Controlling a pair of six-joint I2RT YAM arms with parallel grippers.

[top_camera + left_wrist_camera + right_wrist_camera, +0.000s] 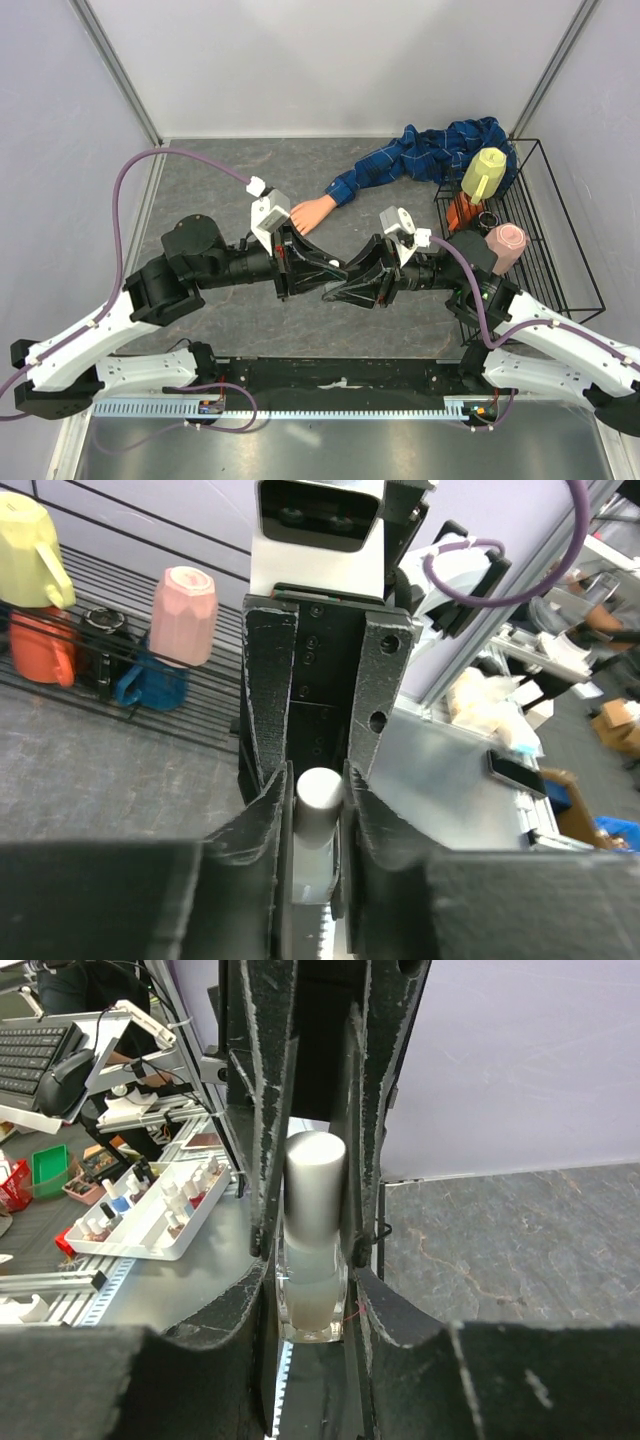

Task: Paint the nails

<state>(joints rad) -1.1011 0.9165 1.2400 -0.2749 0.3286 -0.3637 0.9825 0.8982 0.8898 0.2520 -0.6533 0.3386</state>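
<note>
The peach mannequin hand (312,212) sticks out of the blue plaid sleeve (400,160) at the back of the table. Its nails are too small to make out. My two grippers meet tip to tip in front of it, both around one small clear bottle (313,1300) with a silvery white cap (315,1190). My left gripper (322,280) is closing on the cap (320,795). My right gripper (340,290) is shut on the glass body. The grippers hide most of the bottle in the top view. It is apart from the hand.
A black wire rack (560,250) stands at the right with a yellow cup (484,172), a pink cup (505,245) and an orange cup (458,210). Grey walls close the back and sides. A white tray of small bottles (140,1215) lies beyond the table's edge.
</note>
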